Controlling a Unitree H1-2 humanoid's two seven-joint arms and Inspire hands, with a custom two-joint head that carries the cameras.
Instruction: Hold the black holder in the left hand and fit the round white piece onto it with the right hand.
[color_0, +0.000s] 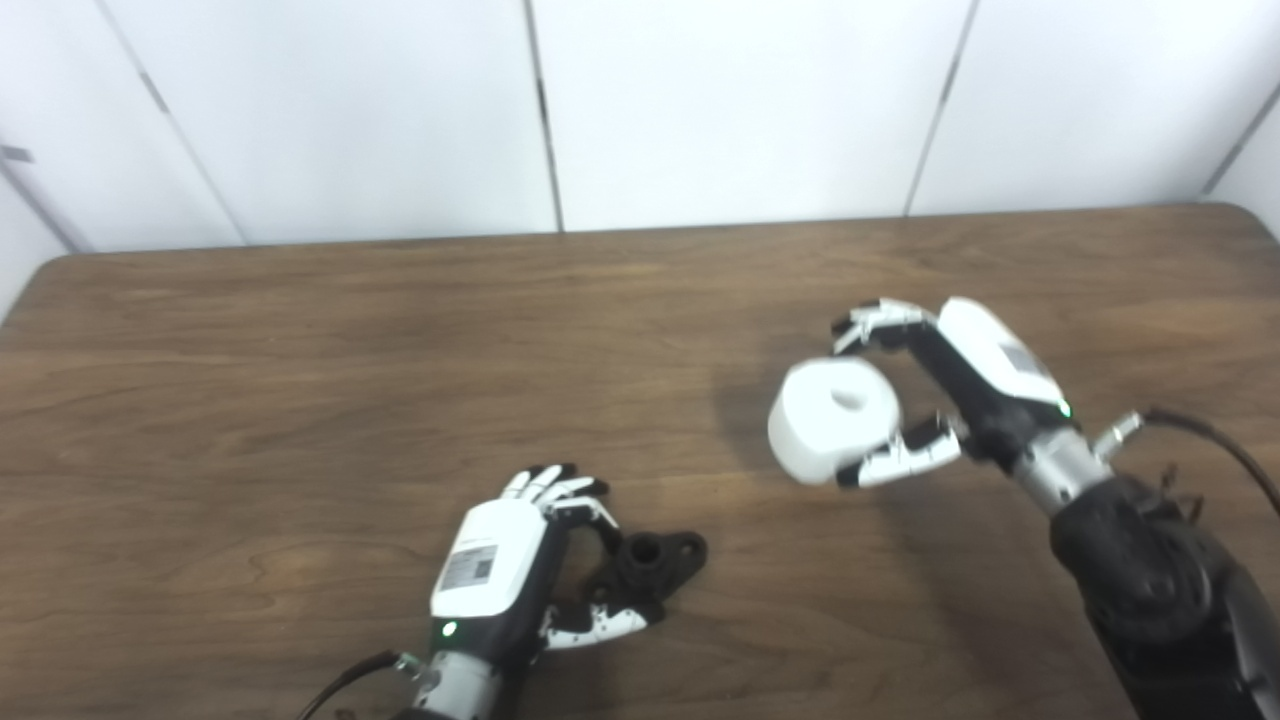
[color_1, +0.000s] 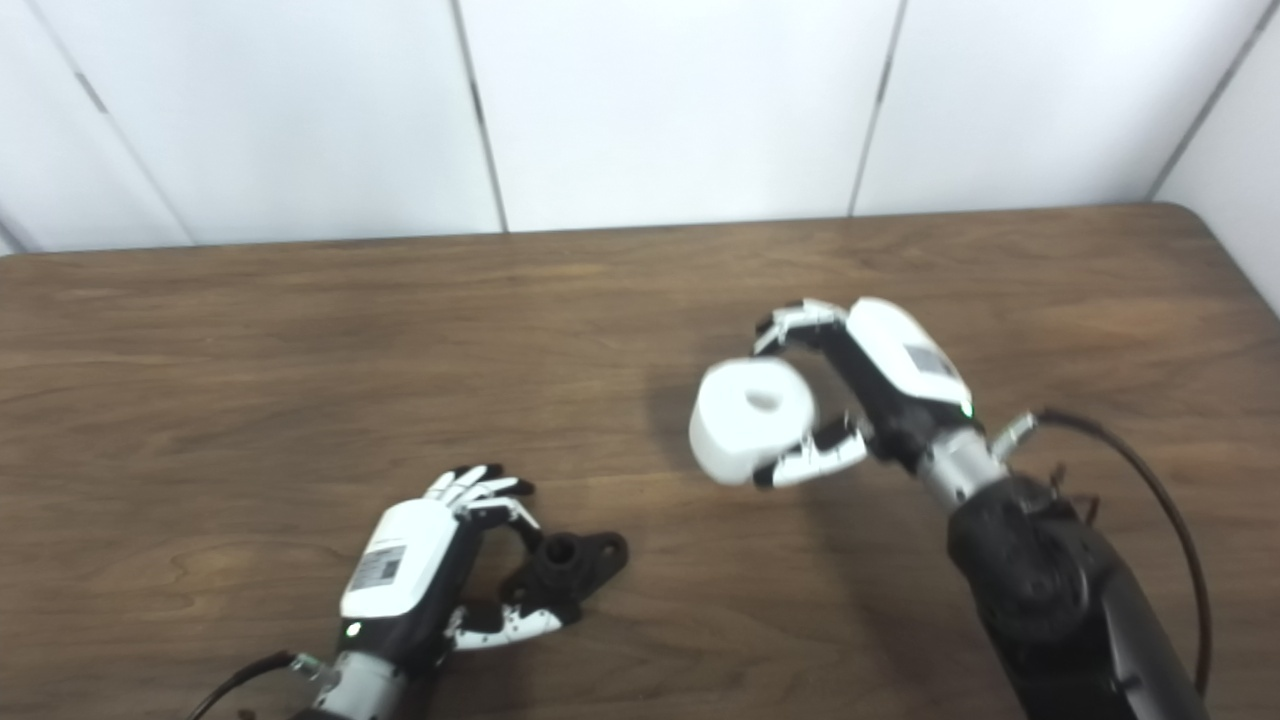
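The black holder (color_0: 650, 567) lies on the wooden table (color_0: 300, 380) near the front, its short post pointing up. My left hand (color_0: 520, 560) is around its left side, fingers and thumb curled on it; it also shows in the right eye view (color_1: 430, 560). My right hand (color_0: 940, 390) is shut on the round white piece (color_0: 833, 417), a thick white roll with a hole in the middle. It holds the piece above the table, to the right of and farther back than the holder (color_1: 565, 570). The piece also shows in the right eye view (color_1: 750, 418).
White wall panels (color_0: 700, 100) stand behind the table's far edge. A black cable (color_0: 1210, 440) runs from my right forearm (color_0: 1150, 580). Bare wood spans the left and back of the table.
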